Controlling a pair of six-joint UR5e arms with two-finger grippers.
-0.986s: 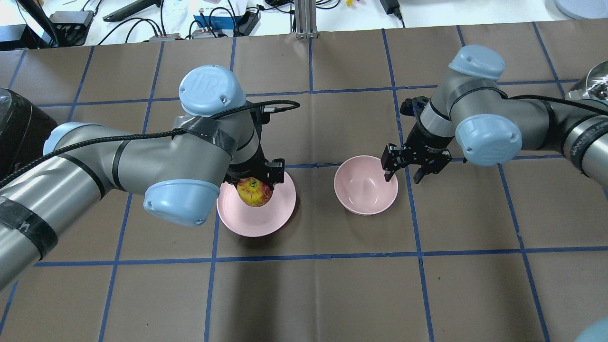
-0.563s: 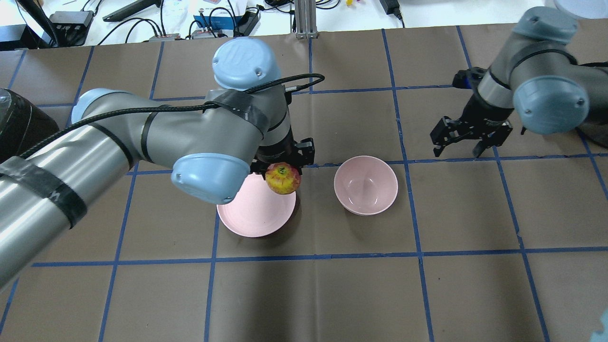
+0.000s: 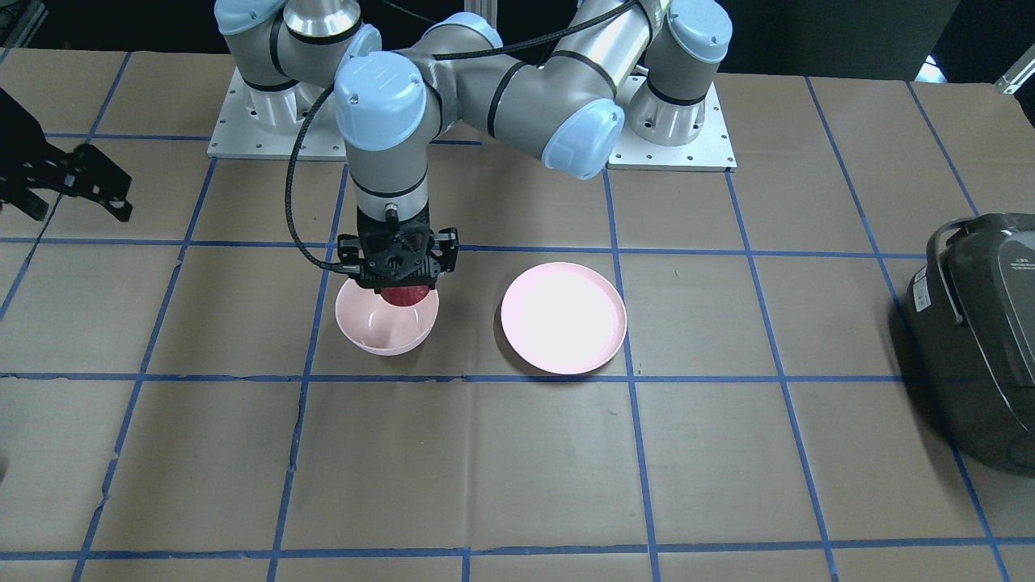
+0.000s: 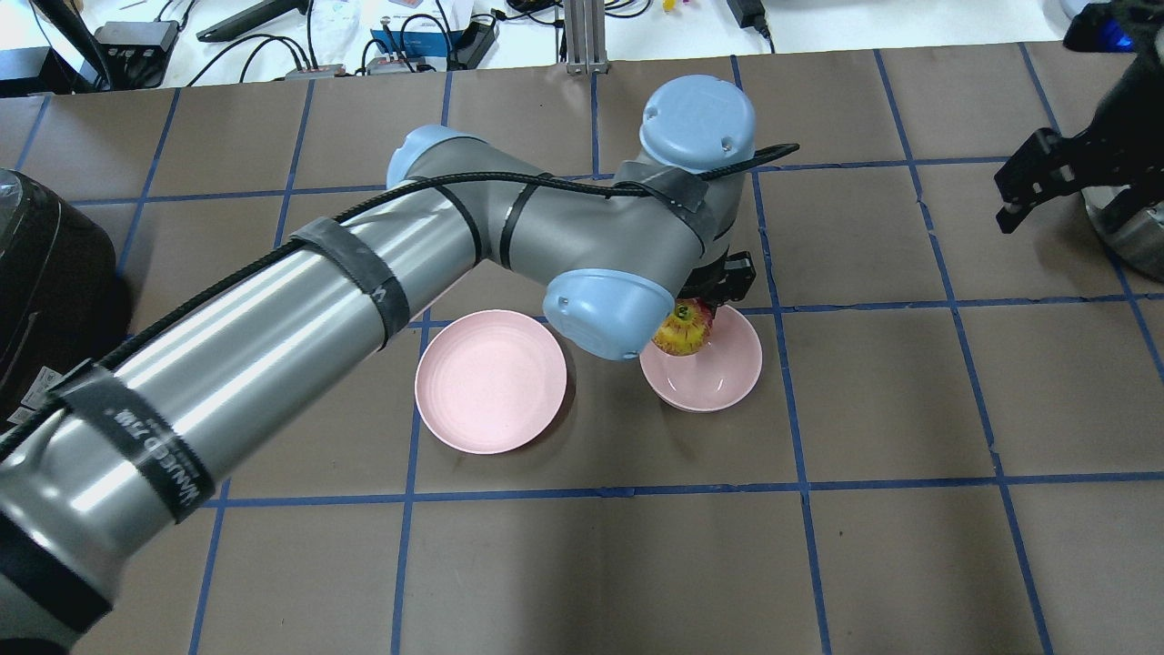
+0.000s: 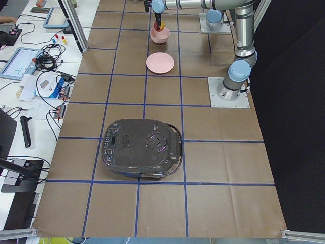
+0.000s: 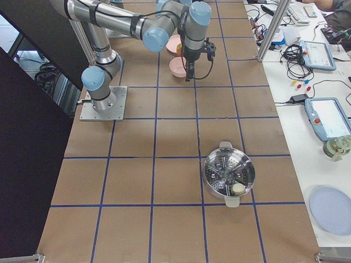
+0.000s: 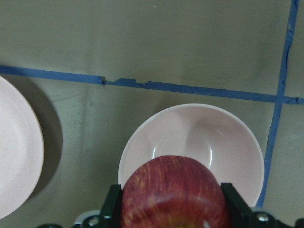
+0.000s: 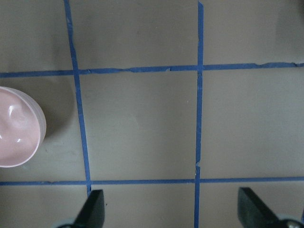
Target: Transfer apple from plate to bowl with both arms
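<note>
My left gripper (image 3: pixel 398 279) is shut on the red apple (image 4: pixel 684 332) and holds it just above the pale pink bowl (image 4: pixel 718 380), over the bowl's far-left part. In the left wrist view the apple (image 7: pixel 173 192) sits between the black fingers with the bowl (image 7: pixel 190 128) right below. The flat pink plate (image 4: pixel 491 380) lies bare to the left of the bowl; it also shows in the front view (image 3: pixel 563 318). My right gripper (image 4: pixel 1064 205) is open and empty, far to the right of the bowl. Its fingers (image 8: pixel 92 209) stand wide apart over bare table.
A dark rice cooker (image 3: pixel 978 339) stands at the table's left end. A metal steamer pot (image 6: pixel 228 175) stands at the right end, close to the right gripper. Cables and devices lie on the white bench (image 4: pixel 364 36) beyond the table.
My left arm has carried the apple off the plate and rightward to over the bowl. My right gripper has drawn back from the bowl toward the far right, still open.
</note>
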